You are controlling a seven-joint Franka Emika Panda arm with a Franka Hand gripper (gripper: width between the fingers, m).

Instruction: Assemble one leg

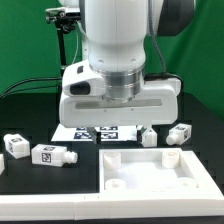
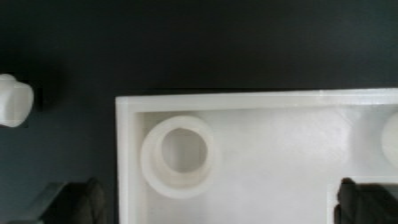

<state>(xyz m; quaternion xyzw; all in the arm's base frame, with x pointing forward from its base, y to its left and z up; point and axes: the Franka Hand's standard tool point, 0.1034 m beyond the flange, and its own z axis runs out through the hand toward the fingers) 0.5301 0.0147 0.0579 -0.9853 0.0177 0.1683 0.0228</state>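
Observation:
Several short white legs with tag stickers lie on the black table: three at the exterior view's left [image 1: 15, 144] [image 1: 55, 156] and two at its right [image 1: 148, 136] [image 1: 180, 132]. The large white rimmed panel [image 1: 150, 160] lies in front. In the wrist view my gripper [image 2: 217, 205] is open and empty, its dark fingertips [image 2: 71, 205] wide apart over the panel's corner [image 2: 285, 120]. A round socket [image 2: 178, 155] lies between them. The end of one leg [image 2: 13, 100] shows at the picture's edge, off the panel. In the exterior view the fingers show below the white hand [image 1: 120, 100].
The marker board [image 1: 95, 131] lies on the table under the hand, behind the panel. A second round socket [image 2: 388, 135] shows at the wrist picture's edge. A green backdrop and a dark stand [image 1: 65, 25] are behind the arm.

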